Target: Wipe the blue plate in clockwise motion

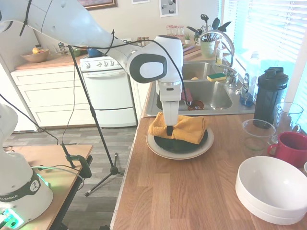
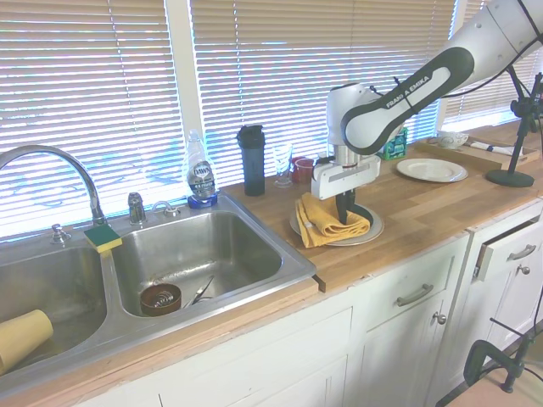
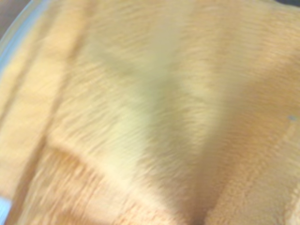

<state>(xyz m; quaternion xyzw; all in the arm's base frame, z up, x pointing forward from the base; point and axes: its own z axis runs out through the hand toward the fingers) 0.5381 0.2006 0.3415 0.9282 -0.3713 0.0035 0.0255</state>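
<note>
On the desk, right of the sink [image 2: 199,254], the gripper [image 1: 169,130] is pointing straight down with its jaws closing on the yellow cloth [image 1: 184,127], which is covering most of the blue plate [image 1: 184,145] that is sitting on the cream plate [image 1: 163,151].

The first exterior view looks along the counter [image 1: 182,187] toward the sink [image 1: 211,93]. The second looks across the sink [image 2: 195,254] from the opposite side. The wrist view is very close, blurred cloth [image 3: 150,117] only.
</note>
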